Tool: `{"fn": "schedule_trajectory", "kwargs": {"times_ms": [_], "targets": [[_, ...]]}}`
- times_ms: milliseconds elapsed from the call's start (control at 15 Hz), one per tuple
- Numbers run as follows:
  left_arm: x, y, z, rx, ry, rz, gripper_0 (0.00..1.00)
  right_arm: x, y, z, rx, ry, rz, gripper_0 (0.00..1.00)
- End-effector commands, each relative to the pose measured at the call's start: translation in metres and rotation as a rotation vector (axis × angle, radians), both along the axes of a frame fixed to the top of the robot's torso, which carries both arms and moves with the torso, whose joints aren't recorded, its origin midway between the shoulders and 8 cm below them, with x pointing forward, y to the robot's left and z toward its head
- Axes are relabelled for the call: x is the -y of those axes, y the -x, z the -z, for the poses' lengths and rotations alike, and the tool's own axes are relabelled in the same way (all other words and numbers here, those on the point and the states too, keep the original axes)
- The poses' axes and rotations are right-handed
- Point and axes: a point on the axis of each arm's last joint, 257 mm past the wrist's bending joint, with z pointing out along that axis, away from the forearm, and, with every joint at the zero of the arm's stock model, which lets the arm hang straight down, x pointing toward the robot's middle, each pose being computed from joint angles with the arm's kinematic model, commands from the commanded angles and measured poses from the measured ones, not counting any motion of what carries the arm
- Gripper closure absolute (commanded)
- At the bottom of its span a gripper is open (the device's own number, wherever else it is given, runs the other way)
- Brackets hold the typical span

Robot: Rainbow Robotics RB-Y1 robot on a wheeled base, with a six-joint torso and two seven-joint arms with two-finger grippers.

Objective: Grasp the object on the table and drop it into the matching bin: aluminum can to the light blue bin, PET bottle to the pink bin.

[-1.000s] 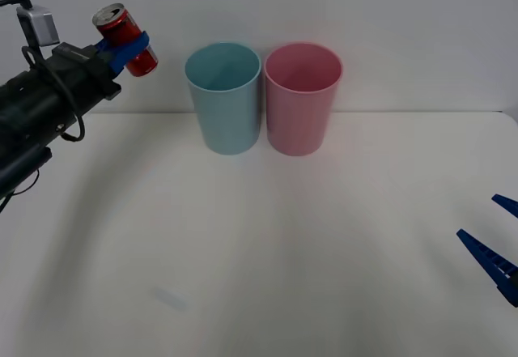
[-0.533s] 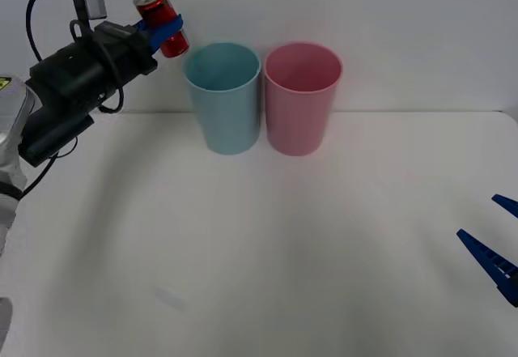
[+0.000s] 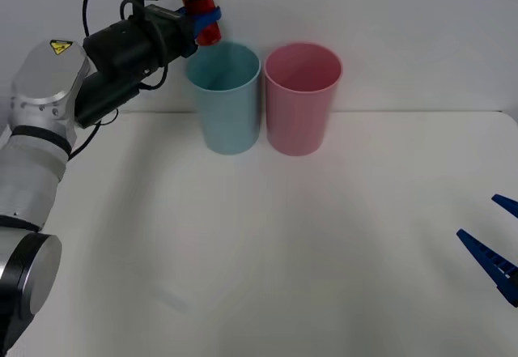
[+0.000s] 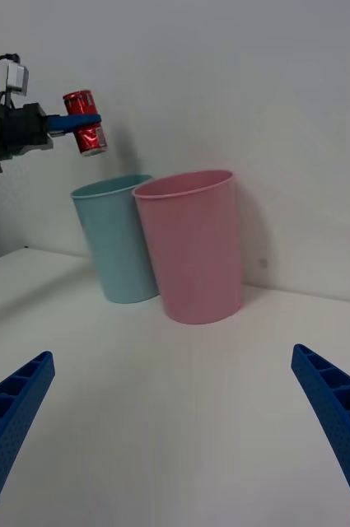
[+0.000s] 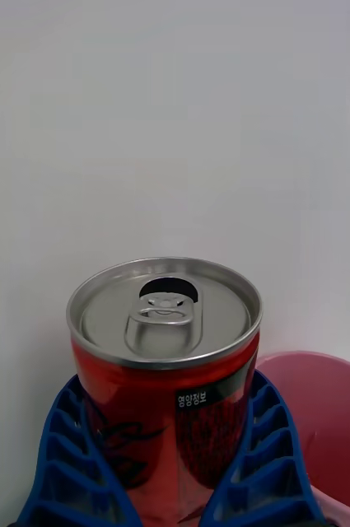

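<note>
The wide plain white bench point(image 3: 259, 244) is stretching across the front view, carrying two tall cup-shaped plastic bins side by side near the back wall: the light blue bin point(image 3: 223, 96) and the pink bin point(image 3: 303, 96), their walls just about touching. The left arm is reaching in high from the left, and its left claw point(image 3: 204, 19) is pinching the small red aluminium drink can with the silver top point(image 3: 198, 10), holding it in the air just above the light blue bin's near-left rim, slightly tilted. Over at the bench's right edge the right claw point(image 4: 175, 428) is hanging idle, its blue ribbed fingers spread wide.

In the left wrist view the can point(image 5: 166, 362) is sitting between the ribbed fingers point(image 5: 67, 461), gripped around the middle of its red wall. The tab opening looks dark, so it is probably opened and empty, though that is hard to be sure of. If so, it is going to be light, thin-walled, smooth and easy to dent; the mid-body pinch across the round wall looks like the right hold, with gentle pressure.
</note>
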Motion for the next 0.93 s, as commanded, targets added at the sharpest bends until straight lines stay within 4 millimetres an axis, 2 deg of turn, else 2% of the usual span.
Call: {"fn": "schedule_trajectory", "kwargs": {"times_ms": [67, 267, 400, 533, 933], "targets": [[0.0079, -0.0049, 0.0009, -0.001, -0.018, -0.004, 1.0, 0.0, 0.0, 0.0, 0.0, 0.0, 0.0, 0.0], [0.007, -0.0053, 0.0006, 0.003, -0.022, -0.008, 0.99, 0.0, 0.0, 0.0, 0.0, 0.0, 0.0, 0.0], [0.0067, -0.0055, 0.0005, 0.005, -0.024, -0.009, 0.85, 0.0, 0.0, 0.0, 0.0, 0.0, 0.0, 0.0], [0.0064, -0.0057, -0.0018, 0.01, -0.021, -0.01, 0.0, 0.0, 0.0, 0.0, 0.0, 0.0, 0.0, 0.0], [0.0026, -0.0049, -0.0022, 0.003, 0.013, -0.01, 0.0, 0.0, 0.0, 0.0, 0.0, 0.0, 0.0, 0.0]]}}
